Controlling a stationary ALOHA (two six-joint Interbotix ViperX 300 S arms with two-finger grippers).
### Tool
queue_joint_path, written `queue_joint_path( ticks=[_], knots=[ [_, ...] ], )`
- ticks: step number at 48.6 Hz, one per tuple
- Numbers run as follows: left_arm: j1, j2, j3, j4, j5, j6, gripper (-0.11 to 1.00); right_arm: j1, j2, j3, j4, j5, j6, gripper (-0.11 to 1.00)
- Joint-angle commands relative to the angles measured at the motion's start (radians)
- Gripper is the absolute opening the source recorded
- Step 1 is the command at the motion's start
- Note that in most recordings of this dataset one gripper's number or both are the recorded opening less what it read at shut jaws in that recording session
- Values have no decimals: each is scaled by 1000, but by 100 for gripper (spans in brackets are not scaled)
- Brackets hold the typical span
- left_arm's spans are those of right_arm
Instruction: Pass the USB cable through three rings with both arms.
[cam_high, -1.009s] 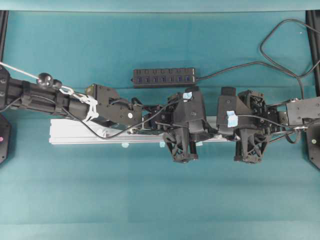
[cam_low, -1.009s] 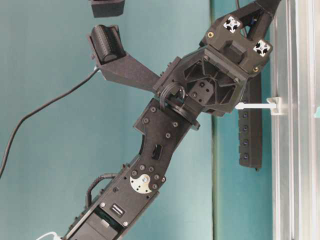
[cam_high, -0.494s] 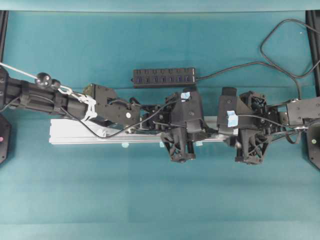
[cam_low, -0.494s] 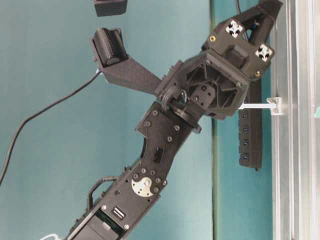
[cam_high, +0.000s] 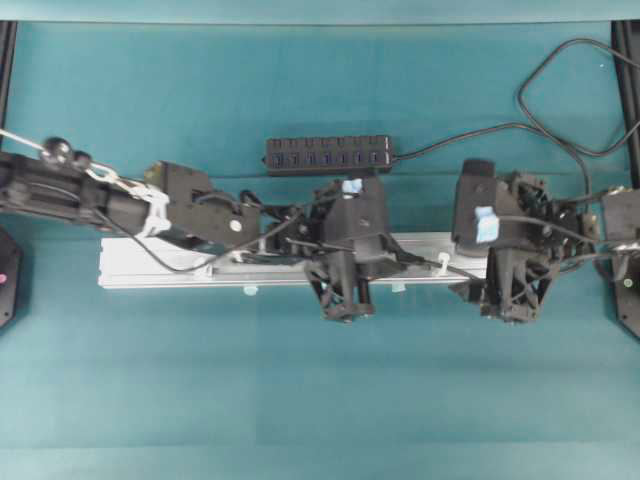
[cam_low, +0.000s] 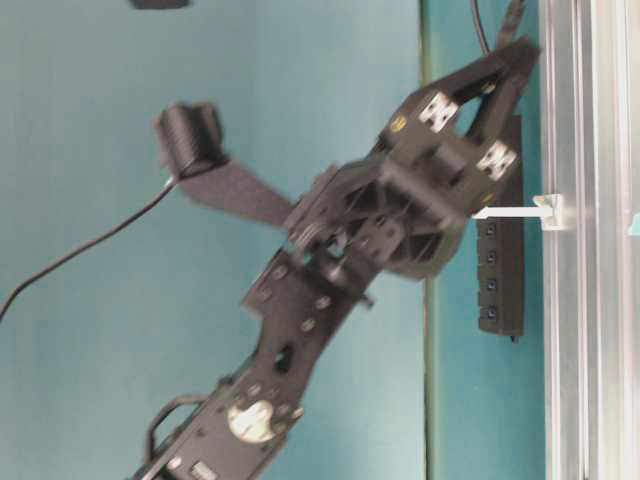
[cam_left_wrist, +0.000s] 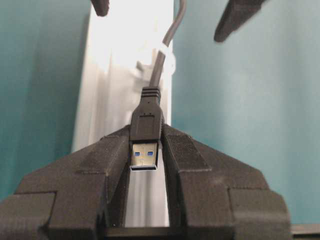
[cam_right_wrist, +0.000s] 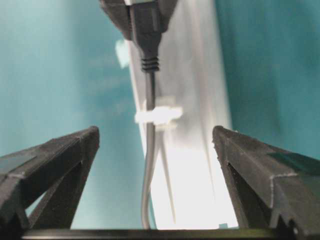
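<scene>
1. Left gripper: both fingers are clamped narrow on the plug of the USB cable. The plug's black body sits squeezed between the pads, and its silver tip with blue insert pokes back out behind the pads, toward the wrist camera.
2. From the plug's strain relief the cord runs straight ahead of the left fingertips and passes through a ring, a small translucent-white loop standing on the silver rail. The ring lies just beyond the fingertips, apart from them.
3. Right gripper: fingers are spread wide, nothing held between them. The cord runs down the middle of the gap and touches neither finger.
4. In the right wrist view the same ring sits ahead of the right fingertips, cord threaded through it; the plug is on the far side of the ring, held in the left gripper's tips at the top edge.
5. Overhead: left gripper is over the rail right of its middle; right gripper is nearer the rail's right end, a short way from the left. A white ring shows on the rail between the two grippers.
6. A black multi-port hub lies beyond the rail, clear of both sets of fingers.
7. The other rings: I cannot tell where they are.
</scene>
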Motion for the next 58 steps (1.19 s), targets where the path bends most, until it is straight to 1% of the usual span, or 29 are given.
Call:
queue_joint_path(
  ticks=[1, 6, 14, 22, 40, 51, 55, 58],
  knots=[
    [11, -51, 5, 2, -6, 20, 21, -5, -9, -34, -2, -2, 6, 78],
    [20, -77, 17, 2, 3, 58, 21, -5, 6, -49, -2, -11, 5, 77],
    [21, -106, 18, 2, 54, 124, 21, -11, 40, -80, -5, -32, -2, 77],
    [17, -115, 17, 2, 55, 164, 21, -32, 71, -98, -8, -75, -5, 77],
    [12, -123, 18, 2, 54, 206, 21, -43, 129, -100, -8, -101, -8, 77],
    [12, -123, 20, 2, 54, 206, 21, -54, 130, -94, -8, -143, -5, 76],
    [12, -123, 20, 2, 54, 206, 21, -58, 130, -94, -8, -153, -5, 73],
    [11, -123, 20, 2, 54, 206, 21, -63, 130, -94, -8, -160, -5, 66]
  ],
)
